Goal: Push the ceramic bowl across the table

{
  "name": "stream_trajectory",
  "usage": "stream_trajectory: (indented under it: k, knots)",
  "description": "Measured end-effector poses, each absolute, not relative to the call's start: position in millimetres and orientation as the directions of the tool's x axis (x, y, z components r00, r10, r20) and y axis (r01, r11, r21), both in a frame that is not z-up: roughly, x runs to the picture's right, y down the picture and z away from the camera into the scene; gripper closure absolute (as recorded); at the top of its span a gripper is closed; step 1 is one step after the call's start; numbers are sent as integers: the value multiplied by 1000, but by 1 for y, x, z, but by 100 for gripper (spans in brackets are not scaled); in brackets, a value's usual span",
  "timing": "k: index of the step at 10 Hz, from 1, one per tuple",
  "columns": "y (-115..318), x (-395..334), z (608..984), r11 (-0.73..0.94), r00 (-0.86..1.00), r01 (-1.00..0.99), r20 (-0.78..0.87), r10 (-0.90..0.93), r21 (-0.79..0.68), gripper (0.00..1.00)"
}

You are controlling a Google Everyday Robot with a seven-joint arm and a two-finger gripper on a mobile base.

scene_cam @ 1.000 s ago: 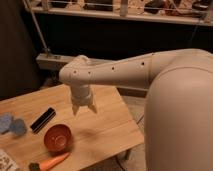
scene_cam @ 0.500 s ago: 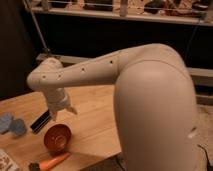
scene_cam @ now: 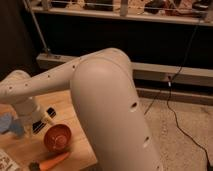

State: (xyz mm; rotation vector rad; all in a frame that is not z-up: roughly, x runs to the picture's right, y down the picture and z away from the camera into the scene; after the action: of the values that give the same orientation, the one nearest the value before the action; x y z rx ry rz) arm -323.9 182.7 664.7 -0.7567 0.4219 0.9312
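Observation:
The ceramic bowl [scene_cam: 57, 138], small, round and glossy orange-red, sits on the light wooden table [scene_cam: 22, 148] toward its front, left of the middle. My gripper [scene_cam: 40, 122] hangs well above the table at the end of the white arm [scene_cam: 100, 95], just left of and behind the bowl. Whether it touches the bowl cannot be made out. The arm's big elbow fills the middle of the view and hides the table's right side.
An orange carrot [scene_cam: 50, 162] lies in front of the bowl near the table's front edge. A blue cloth-like object [scene_cam: 10, 125] lies to the left of the gripper, and a dark object [scene_cam: 51, 112] shows behind it. A black cable [scene_cam: 175, 107] runs over the floor on the right.
The arm has swung left and nearer the camera. The gripper has moved from over the middle of the table to the bowl's left rear side.

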Motion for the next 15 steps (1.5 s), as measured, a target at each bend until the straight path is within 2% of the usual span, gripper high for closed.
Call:
stream_trajectory:
  k: [3, 5, 7, 11, 15]
  knots:
    - [187, -360, 659, 279, 562, -819, -608, 560, -501, 76]
    - [191, -360, 658, 224, 539, -829, -624, 566, -512, 96]
    - [204, -348, 657, 219, 536, -833, -644, 546, -508, 100]
    - [237, -319, 663, 378, 604, -796, -646, 466, -472, 100]
    - [244, -332, 665, 467, 660, -748, -603, 448, -471, 100]
